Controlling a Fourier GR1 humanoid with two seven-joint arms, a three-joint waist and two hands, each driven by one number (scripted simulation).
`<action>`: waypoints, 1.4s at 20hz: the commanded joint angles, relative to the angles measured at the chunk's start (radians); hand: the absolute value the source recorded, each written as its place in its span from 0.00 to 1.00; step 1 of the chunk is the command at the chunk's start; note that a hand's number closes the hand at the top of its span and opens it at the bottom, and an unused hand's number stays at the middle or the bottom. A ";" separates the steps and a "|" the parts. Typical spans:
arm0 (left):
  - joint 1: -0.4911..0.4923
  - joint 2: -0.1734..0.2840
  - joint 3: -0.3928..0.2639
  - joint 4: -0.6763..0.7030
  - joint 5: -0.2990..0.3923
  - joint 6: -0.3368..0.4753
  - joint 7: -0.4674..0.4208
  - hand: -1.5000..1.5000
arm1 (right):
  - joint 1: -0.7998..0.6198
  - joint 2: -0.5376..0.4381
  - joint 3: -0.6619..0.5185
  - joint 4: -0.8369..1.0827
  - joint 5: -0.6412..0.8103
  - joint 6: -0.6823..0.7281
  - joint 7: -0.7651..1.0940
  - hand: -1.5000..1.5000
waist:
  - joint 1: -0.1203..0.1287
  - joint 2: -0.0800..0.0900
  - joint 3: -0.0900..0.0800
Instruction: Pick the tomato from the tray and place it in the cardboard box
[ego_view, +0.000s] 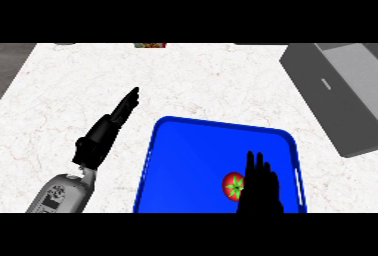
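Observation:
A red tomato (233, 186) with a green stem lies on the blue tray (192, 160), toward its near right part. My right hand (260, 187) hovers just right of the tomato with straight fingers pointing away from me; its edge covers part of the tomato. My left hand (107, 131) rests on the counter left of the tray, fingers straight and holding nothing. The grey box (339, 90) stands at the far right, its opening partly cut off by the view's edge.
The white marble counter (88, 85) spreads to the left and behind the tray. A small red and green object (150, 45) sits at the far edge. The counter's left edge shows at the upper left.

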 joint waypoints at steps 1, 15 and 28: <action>-0.003 0.014 0.028 -0.020 0.029 -0.031 0.027 0.50 | -0.086 0.020 0.007 0.069 -0.026 -0.026 0.255 0.00 | 0.004 -0.001 0.001; -0.011 -0.045 0.023 0.008 -0.043 -0.006 0.024 0.50 | -0.101 0.021 -0.052 0.138 -0.078 -0.014 0.175 0.00 | -0.009 -0.003 0.001; 0.023 -0.065 0.039 -0.005 -0.050 -0.047 -0.002 0.50 | -0.082 0.021 -0.096 0.288 -0.134 -0.092 0.088 0.00 | -0.008 -0.003 0.001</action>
